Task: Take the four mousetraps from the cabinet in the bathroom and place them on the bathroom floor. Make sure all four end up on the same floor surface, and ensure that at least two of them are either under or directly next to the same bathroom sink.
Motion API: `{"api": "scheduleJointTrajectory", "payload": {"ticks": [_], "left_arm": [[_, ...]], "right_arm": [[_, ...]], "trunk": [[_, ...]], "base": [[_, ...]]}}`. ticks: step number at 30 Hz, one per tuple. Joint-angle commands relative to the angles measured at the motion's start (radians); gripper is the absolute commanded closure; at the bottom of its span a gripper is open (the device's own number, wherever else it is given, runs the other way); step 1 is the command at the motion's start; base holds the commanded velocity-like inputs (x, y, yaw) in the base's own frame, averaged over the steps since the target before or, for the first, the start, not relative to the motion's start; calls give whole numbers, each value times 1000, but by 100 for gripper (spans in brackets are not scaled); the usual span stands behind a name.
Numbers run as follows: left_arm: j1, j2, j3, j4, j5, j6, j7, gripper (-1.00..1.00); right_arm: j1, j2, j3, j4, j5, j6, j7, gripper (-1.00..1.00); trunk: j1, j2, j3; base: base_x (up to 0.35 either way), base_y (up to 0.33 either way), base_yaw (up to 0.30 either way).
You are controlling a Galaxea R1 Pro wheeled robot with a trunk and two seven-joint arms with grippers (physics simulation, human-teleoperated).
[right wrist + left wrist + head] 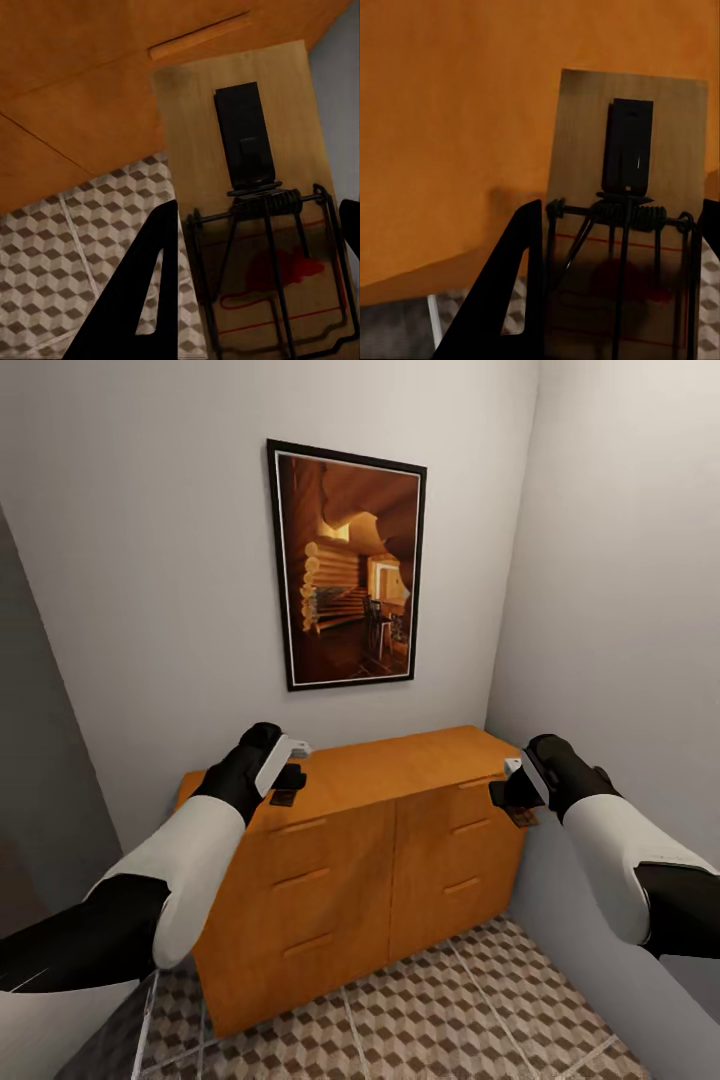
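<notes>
The orange-brown cabinet [400,840] stands against the wall under a framed picture. My left gripper [288,772] hovers over its top left part, shut on a mousetrap [285,797]. In the left wrist view this mousetrap [585,150] is a wooden board with a dark spring bar, pinched between the black fingers [510,300] of the left gripper [622,210]. My right gripper [505,792] is at the cabinet's right front corner, shut on a second mousetrap [522,817]. That mousetrap [195,127] sits in the right gripper [259,210], above the cube-patterned bathroom floor [75,247]. The sink is out of view.
The cabinet fills a narrow alcove, with a grey wall [620,610] close on the right and another wall [40,740] on the left. Bar handles [300,877] run down the drawer fronts. Patterned tiles [430,1010] spread in front of the cabinet.
</notes>
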Motion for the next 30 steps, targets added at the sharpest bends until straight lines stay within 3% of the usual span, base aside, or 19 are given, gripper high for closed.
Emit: {"api": "scheduleJointTrajectory", "payload": {"ticks": [1, 7, 11, 30], "left_arm": [[-1, 1, -5, -1, 10, 4, 12, 100], [-1, -1, -5, -3, 12, 4, 15, 100], [0, -3, -6, 46, 16, 2, 12, 100], [0, -4, -6, 58, 17, 2, 12, 100]], "right_arm": [[-1, 0, -4, -1, 9, 3, 8, 100], [-1, -1, -4, -3, 12, 3, 9, 100], [6, 1, -4, -1, 9, 3, 9, 100], [7, 1, -5, -1, 10, 3, 9, 100]], "trunk": [[-1, -1, -1], [-1, -1, -1], [-1, -1, -1], [-1, -1, -1]], "base": [[-347, 0, 0], [-347, 0, 0], [-347, 0, 0], [-325, 0, 0]]}}
